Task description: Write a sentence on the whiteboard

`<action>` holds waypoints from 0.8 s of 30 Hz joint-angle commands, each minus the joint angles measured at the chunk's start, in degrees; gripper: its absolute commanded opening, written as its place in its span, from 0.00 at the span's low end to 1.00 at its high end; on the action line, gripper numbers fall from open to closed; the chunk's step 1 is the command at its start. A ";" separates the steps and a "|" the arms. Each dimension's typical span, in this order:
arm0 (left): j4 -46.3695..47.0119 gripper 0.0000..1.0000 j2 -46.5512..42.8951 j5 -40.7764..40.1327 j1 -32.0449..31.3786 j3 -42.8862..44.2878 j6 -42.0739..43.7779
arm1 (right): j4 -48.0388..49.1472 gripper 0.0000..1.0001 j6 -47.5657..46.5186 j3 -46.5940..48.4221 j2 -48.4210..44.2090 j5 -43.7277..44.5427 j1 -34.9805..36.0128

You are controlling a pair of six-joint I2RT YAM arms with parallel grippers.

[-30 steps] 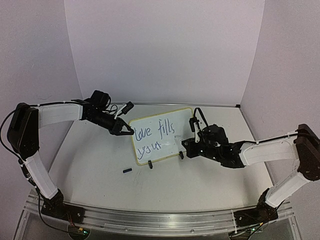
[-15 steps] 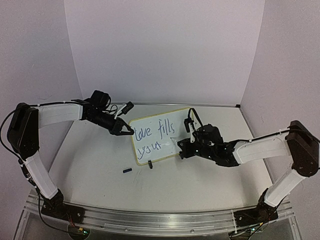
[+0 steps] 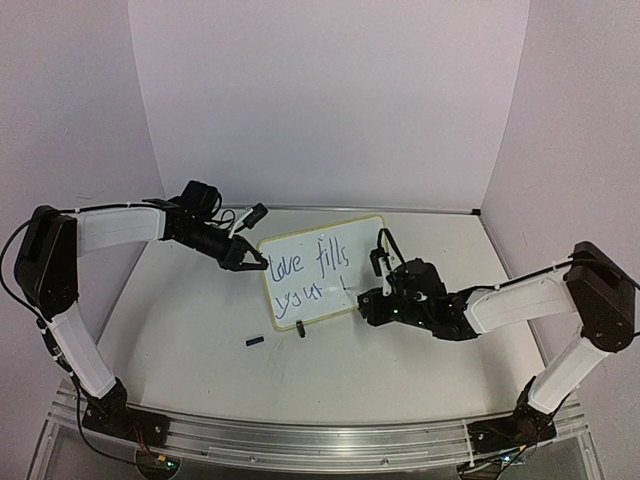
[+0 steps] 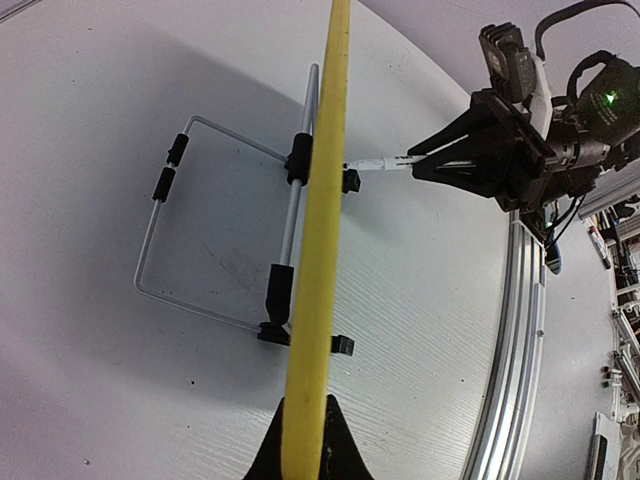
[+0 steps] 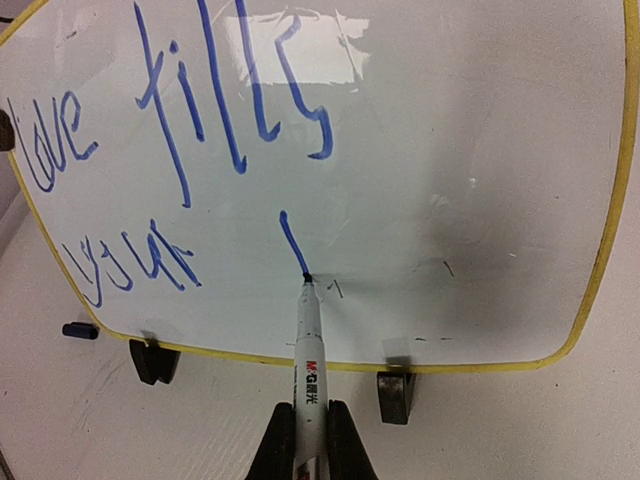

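Note:
The whiteboard [image 3: 358,243] stands tilted on its two black clip feet [image 5: 395,395]. My left gripper [image 3: 261,265] is shut on the board's left edge; the left wrist view shows the yellow rim [image 4: 322,230] edge-on between the jaws of that gripper [image 4: 307,420]. The sentence [image 3: 305,266] reads "love fills" above "your" in blue [image 5: 160,100]. My right gripper [image 5: 310,415] is shut on a white marker [image 5: 308,350]. The marker's tip touches the board at the lower end of a short blue stroke [image 5: 291,240], to the right of "your".
A blue marker cap [image 3: 254,342] lies on the table in front of the board's left corner. A wire stand [image 4: 215,215] props the board from behind. An aluminium rail [image 3: 300,440] runs along the near table edge. Walls close in the back and sides.
The right gripper has shifted a little left and lower, and the marker has drawn a short downward blue stroke after "your". The left gripper and the board have not moved.

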 commanded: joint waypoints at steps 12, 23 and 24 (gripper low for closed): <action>-2.48 0.00 -0.81 -5.26 -0.46 1.24 3.66 | 0.89 0.00 0.86 0.48 -0.20 -0.81 -0.26; -2.48 0.00 -0.80 -5.28 -0.54 1.25 3.78 | -0.42 0.00 -0.76 2.37 -2.30 0.56 -0.27; -2.48 0.00 -0.81 -5.28 -0.52 1.24 3.72 | -0.56 0.00 -0.75 2.43 -2.31 0.97 -0.31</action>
